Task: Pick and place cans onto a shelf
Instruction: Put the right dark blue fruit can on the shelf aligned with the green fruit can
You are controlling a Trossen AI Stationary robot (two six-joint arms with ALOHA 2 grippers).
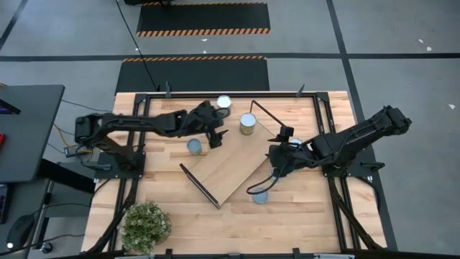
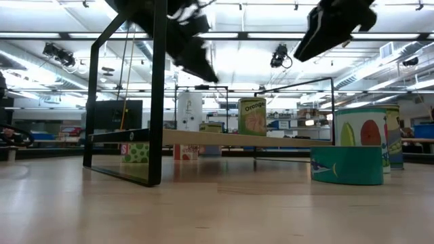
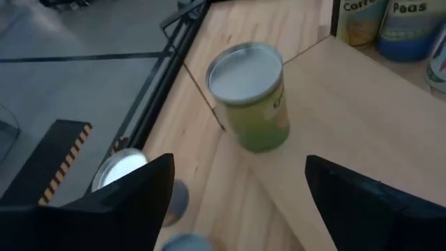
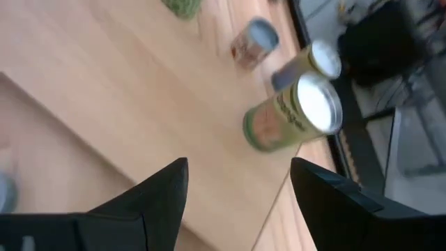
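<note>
The shelf (image 1: 231, 164) is a light-wood board with black end frames, lying slantwise mid-table. A green can labelled Orange (image 1: 247, 124) stands upright on the board near its far end; it also shows in the left wrist view (image 3: 249, 97), the right wrist view (image 4: 289, 120) and the low view (image 2: 252, 116). My left gripper (image 1: 215, 134) hovers open, left of that can. My right gripper (image 1: 277, 155) hovers open over the board's right edge. Other cans stand on the table: one (image 1: 194, 147) left of the shelf, one (image 1: 225, 102) at the far edge, one (image 1: 260, 196) near the shelf's right side.
A potted plant (image 1: 146, 226) stands at the table's near left corner. A teal can (image 2: 348, 165) stands close before the low camera, with another can (image 2: 363, 129) behind it. Black rails (image 1: 215, 93) run along the table's far edge and sides.
</note>
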